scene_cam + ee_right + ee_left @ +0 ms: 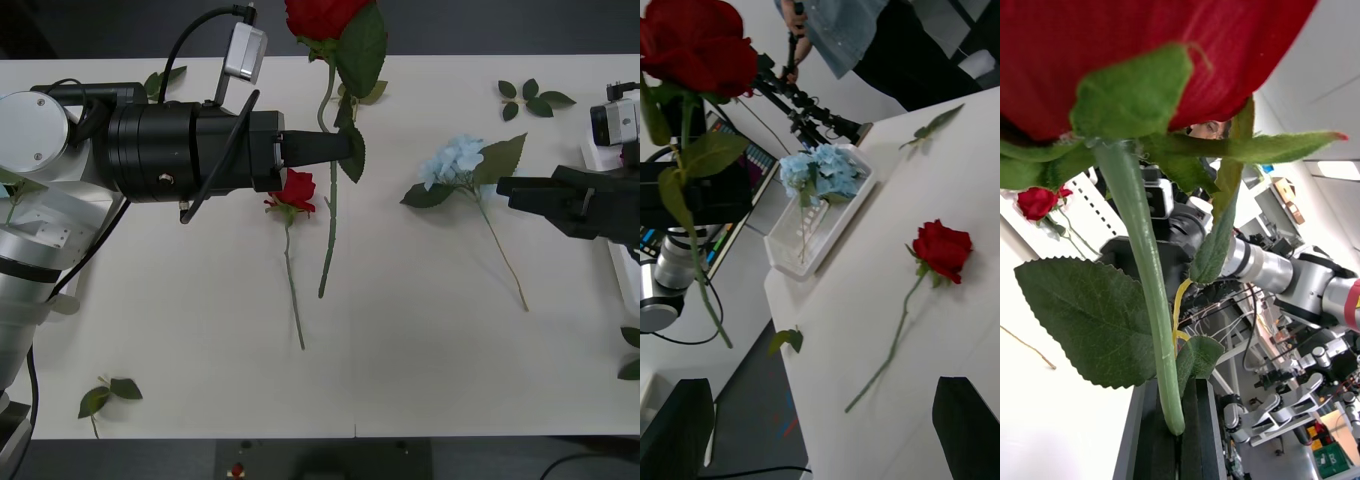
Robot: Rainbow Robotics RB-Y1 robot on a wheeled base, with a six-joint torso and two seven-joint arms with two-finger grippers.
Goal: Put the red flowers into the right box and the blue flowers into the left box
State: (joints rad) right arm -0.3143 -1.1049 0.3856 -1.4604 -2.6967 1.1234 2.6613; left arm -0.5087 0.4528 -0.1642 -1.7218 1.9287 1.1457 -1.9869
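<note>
Above the middle of the white table, the left gripper (345, 147) is clamped on the thin green stem of a red artificial rose (322, 17), fingers closed tight around it just below the leaves. The bloom stands beyond the fingertips toward the table's far edge, and the stem's lower part hangs down past them, so the flower is off the surface. Just beside that gripper, on the table, lies a second red rose (296, 191) with its stem pointing toward the near edge. Farther right lies a pale-blue hydrangea-like cluster (452, 160) with big green leaves. Its head is near the right gripper (503, 188), which hovers spread wide and holds nothing. Seen from the right wrist, a shallow translucent white tray (782, 251) sits at the table's left end with a pale-blue flower head (820, 171) in it. Loose green leaf sprigs (534, 98) lie near the table's corners.
</note>
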